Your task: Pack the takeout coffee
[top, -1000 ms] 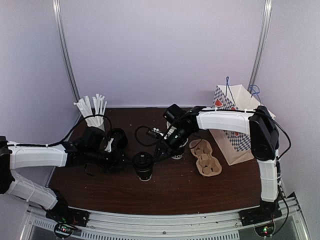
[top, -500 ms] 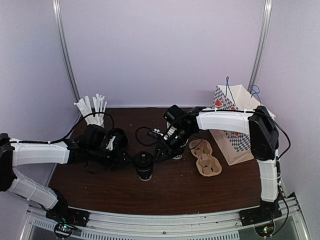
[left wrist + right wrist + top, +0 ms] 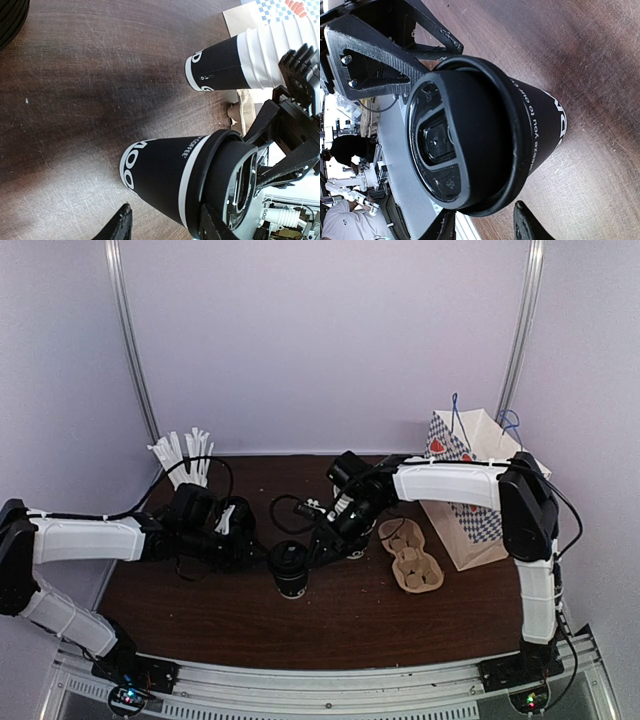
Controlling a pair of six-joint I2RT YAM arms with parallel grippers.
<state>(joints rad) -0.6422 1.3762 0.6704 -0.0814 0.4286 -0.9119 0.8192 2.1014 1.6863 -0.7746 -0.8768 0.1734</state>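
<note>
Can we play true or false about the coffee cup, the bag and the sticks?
1. The takeout coffee has its black lid on. True.
2. The takeout coffee is inside the paper bag. False: it stands on the table, left of the bag.
3. The cardboard tray has no cup in it. True.
4. The white sticks lie flat on the table. False: they stand bunched and pointing up at the far left.
</note>
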